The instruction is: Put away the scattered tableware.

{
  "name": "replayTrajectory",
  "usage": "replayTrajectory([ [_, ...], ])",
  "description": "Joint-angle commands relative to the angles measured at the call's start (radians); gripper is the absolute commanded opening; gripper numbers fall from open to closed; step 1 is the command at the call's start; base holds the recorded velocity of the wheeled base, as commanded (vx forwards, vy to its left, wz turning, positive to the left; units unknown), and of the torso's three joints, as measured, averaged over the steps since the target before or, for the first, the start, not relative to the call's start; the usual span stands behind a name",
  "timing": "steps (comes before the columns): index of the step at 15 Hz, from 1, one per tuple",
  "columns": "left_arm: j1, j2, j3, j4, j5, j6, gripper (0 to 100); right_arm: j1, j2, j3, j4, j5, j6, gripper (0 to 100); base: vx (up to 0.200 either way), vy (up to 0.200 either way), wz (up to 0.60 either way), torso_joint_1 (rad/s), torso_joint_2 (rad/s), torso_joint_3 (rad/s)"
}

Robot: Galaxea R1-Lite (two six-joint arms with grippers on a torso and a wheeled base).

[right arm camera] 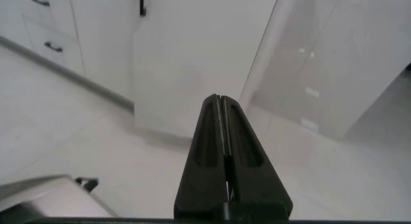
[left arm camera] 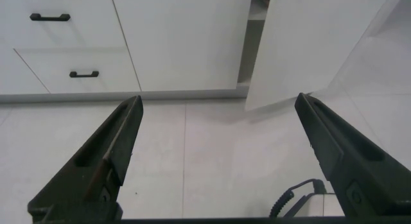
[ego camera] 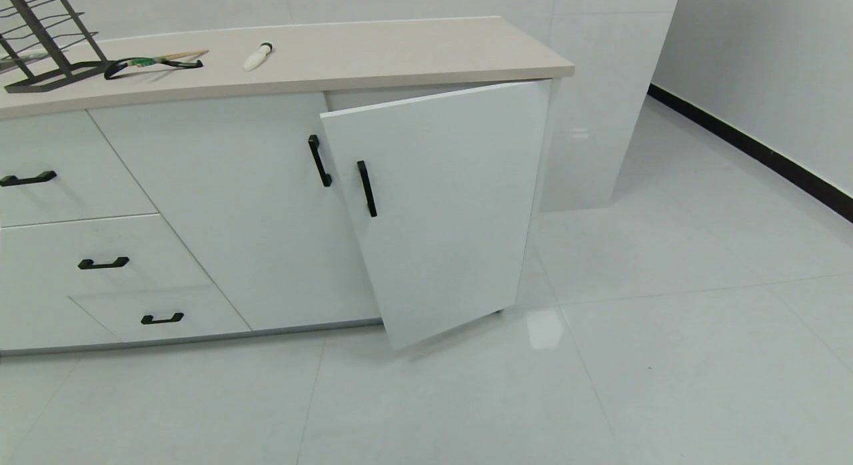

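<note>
This looks like a kitchen. A long row of white cupboards (ego camera: pixel 220 212) runs along the wall, with 3 drawers (ego camera: pixel 100 242) and black handles (ego camera: pixel 319 160). 1 cupboard door (ego camera: pixel 440 205) hangs open. On top is a pale countertop (ego camera: pixel 400 52) with a black wire rack (ego camera: pixel 40 45), a white-handled tool (ego camera: pixel 257 56) and a green and black tool (ego camera: pixel 150 63). The floor (ego camera: pixel 666 358) and wall (ego camera: pixel 600 118) are shiny white tiles.

The wire rack (ego camera: pixel 53 77) is cut off at the edge; the door (ego camera: pixel 440 205) hides the cabinet (ego camera: pixel 220 212) interior.
</note>
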Motion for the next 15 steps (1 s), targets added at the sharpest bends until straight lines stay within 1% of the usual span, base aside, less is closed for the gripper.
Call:
replayTrajectory([
  [1, 0.0, 0.0, 0.0, -0.001, 0.0, 0.001, 100, -0.027, -0.389, 0.025, 0.384, -0.011, 0.003, 0, 0.0, 0.0, 0.0, 0.0, 0.0, 0.0],
  [2, 0.0, 0.0, 0.0, -0.001, 0.0, 0.0, 100, -0.027, -0.389, 0.025, 0.401, -0.041, 0.012, 0, 0.0, 0.0, 0.0, 0.0, 0.0, 0.0],
  [3, 0.0, 0.0, 0.0, -0.001, 0.0, 0.001, 100, -0.029, -0.386, 0.01, 0.501, -0.195, 0.055, 0, 0.0, 0.0, 0.0, 0.0, 0.0, 0.0],
  [5, 0.0, 0.0, 0.0, -0.001, 0.0, 0.001, 100, -0.032, -0.383, 0.002, 0.508, -0.36, 0.132, 0, 0.0, 0.0, 0.0, 0.0, 0.0, 0.0],
  [6, 0.0, 0.0, 0.0, -0.001, 0.0, 0.001, 100, -0.032, -0.387, 0.018, 0.505, -0.436, 0.135, 0, 0.0, 0.0, 0.0, 0.0, 0.0, 0.0],
  [7, 0.0, 0.0, 0.0, -0.001, 0.0, 0.001, 100, -0.032, -0.387, 0.025, 0.502, -0.467, 0.143, 0, 0.0, 0.0, 0.0, 0.0, 0.0, 0.0],
  [8, 0.0, 0.0, 0.0, -0.001, 0.0, 0.001, 100, -0.032, -0.387, 0.025, 0.501, -0.482, 0.175, 0, 0.0, 0.2, 0.0, 0.002, 0.0, 0.007],
  [15, 0.0, 0.0, 0.0, -0.002, -0.001, 0.009, 100, -0.032, -0.389, 0.025, 0.502, -0.481, 0.201, 0, 0.0, 0.2, 0.0, 0.003, 0.0, 0.002],
])
